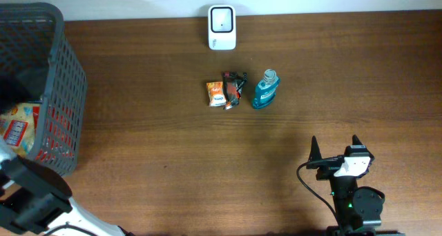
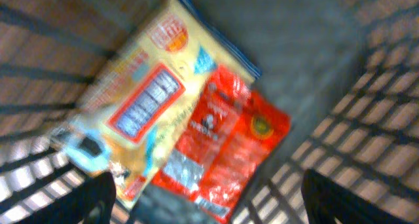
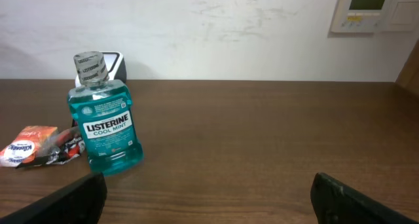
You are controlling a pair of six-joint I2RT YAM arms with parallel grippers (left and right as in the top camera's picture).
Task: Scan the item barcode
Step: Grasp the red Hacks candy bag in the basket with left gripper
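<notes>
Red packet: lies in the basket at the table's left end, overlapping a yellow packet.

Left gripper: jaws wide apart, above both packets, holding nothing.

Right gripper: jaws wide apart, empty, near the table's front edge.

Scanner: at the far edge, well apart from the basket.

Status: nothing grasped and nothing presented to the scanner (which packet is intended cannot be told).

Remaining, by judgement: grasp, lift out, carry across, show the barcode.
</notes>
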